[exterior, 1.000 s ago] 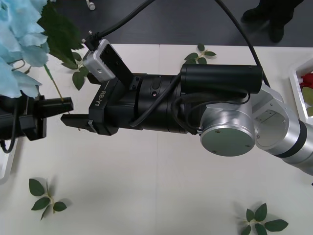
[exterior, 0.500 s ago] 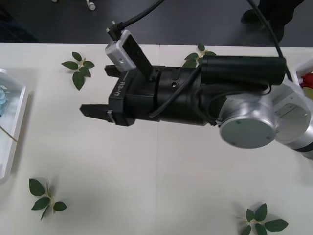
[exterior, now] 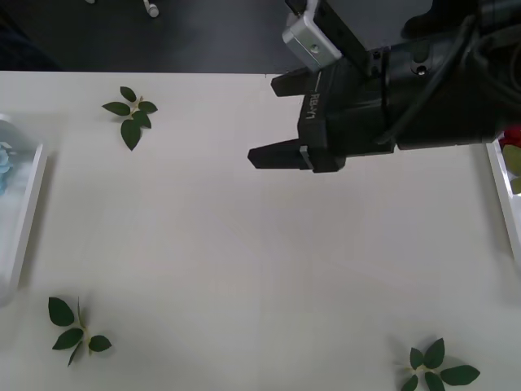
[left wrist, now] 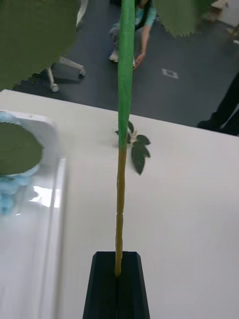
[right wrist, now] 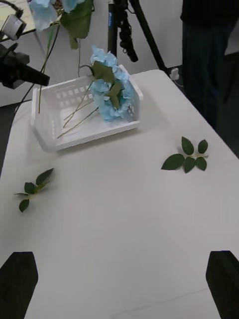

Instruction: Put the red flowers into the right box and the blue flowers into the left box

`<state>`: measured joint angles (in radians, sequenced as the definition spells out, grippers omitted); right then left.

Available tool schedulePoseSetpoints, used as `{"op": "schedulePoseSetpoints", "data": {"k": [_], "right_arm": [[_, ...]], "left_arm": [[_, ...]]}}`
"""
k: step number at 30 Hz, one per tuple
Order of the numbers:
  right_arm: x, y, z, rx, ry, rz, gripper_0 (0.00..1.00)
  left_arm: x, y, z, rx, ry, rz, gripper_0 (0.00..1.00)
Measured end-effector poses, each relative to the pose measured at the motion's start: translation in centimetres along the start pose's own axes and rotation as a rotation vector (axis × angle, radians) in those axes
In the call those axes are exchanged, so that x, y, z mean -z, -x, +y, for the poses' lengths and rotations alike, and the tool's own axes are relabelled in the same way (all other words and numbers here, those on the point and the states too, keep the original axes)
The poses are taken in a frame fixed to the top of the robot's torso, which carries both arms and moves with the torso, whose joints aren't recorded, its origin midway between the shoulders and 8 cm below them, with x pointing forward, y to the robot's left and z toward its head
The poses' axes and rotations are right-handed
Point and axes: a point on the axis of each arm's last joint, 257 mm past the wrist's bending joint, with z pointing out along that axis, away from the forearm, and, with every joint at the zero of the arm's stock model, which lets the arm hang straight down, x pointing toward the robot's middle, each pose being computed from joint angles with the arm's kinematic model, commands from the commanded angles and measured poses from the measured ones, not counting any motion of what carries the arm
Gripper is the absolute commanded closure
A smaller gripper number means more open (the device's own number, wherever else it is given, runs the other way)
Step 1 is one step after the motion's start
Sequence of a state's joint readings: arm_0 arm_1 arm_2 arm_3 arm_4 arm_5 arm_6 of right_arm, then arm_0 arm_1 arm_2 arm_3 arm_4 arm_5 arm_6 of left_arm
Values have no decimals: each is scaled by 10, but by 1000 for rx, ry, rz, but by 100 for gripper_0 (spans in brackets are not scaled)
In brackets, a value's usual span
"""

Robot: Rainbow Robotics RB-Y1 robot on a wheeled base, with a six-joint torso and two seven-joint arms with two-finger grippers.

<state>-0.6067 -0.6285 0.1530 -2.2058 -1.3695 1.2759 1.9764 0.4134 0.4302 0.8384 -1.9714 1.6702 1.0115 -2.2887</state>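
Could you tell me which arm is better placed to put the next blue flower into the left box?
The left. The left gripper is shut on the stem of a blue flower right beside the left box. The right gripper hangs open and empty above the table's middle.

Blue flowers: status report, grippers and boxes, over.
Left gripper shut on a blue flower stem, beside the left box. Right gripper open, empty, above the table. Blue flowers already in the left box. Nothing in the way.
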Motion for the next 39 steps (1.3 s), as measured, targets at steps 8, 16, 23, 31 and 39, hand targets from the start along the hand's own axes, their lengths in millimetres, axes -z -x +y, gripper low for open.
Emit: {"op": "schedulePoseSetpoints", "data": {"k": [8,16,23,31,39], "right_arm": [[59,-42,16,70,152,1,0],[90,-119,18,21,221,113,0],[111,-186,15,60,215,271,0],[121,-223,-1,48,143,394,0],[111,-228,-30,73,29,404,0]], "left_arm": [[18,-6,79,52,299,86,99],[25,-28,134,49,459,144,99],[11,-46,177,95,542,165,99],[-5,-71,206,108,614,226,79],[-20,-72,199,134,581,219,0]]}}
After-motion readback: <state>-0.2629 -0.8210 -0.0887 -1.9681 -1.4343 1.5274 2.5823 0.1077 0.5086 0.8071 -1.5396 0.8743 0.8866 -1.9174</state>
